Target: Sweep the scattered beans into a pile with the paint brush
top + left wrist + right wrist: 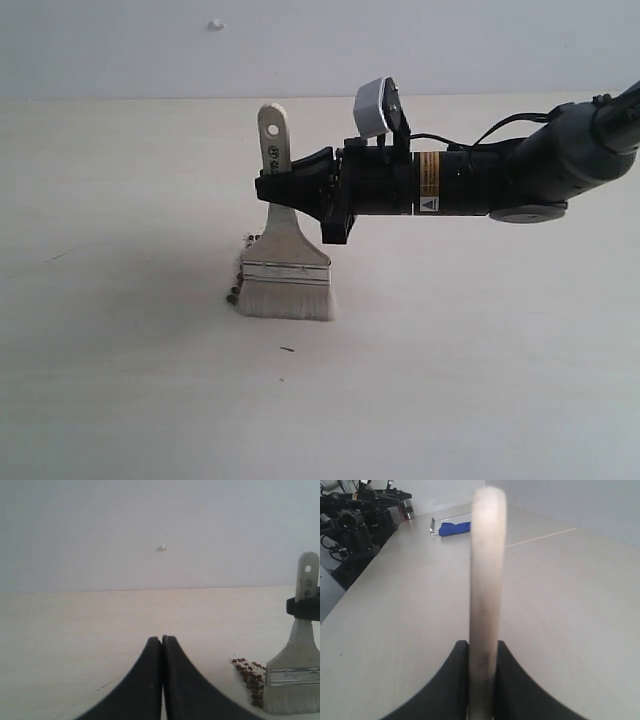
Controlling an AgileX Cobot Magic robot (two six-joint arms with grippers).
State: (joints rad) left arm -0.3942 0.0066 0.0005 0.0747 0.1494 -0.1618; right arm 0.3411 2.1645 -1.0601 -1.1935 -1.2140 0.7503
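The paint brush (285, 240) stands upright on the table, white bristles pressed to the surface, silver ferrule above them. My right gripper (275, 187) reaches in from the right and is shut on its whitish handle (485, 580). Reddish-brown beans (238, 280) peek out along the brush's left edge; most lie hidden behind the bristles. In the left wrist view the same beans form a compact pile (250, 676) tight against the brush (299, 675). My left gripper (162, 640) is shut and empty, well left of the pile, and does not show in the exterior view.
A small dark speck (287, 349) lies in front of the brush. A blue object (454, 528) and dark equipment (355, 520) sit at the far end of the table in the right wrist view. A pale wall (320, 45) backs the table.
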